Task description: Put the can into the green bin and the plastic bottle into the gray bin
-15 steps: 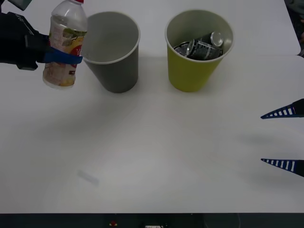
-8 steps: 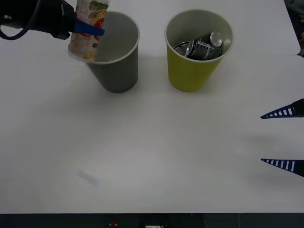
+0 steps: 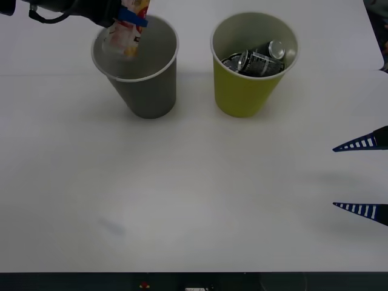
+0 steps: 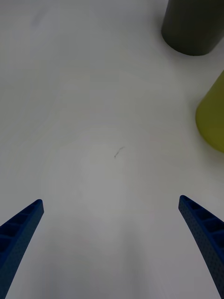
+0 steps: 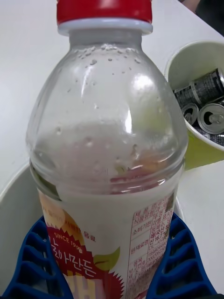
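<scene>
Left gripper (image 3: 130, 21): fingers clenched on plastic bottle (image 3: 124, 33), tilted over gray bin (image 3: 145, 91), far left | Green bin (image 3: 248, 91): right of gray, holding cans (image 3: 257, 59) | Right gripper (image 3: 364, 177): fingers spread, near right above white surface (image 3: 194, 194)

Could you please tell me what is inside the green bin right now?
Dark cans lie inside the green bin; its wall hides how many and whatever lies beneath them.

Lab-like: bare white table (image 3: 194, 200)
</scene>
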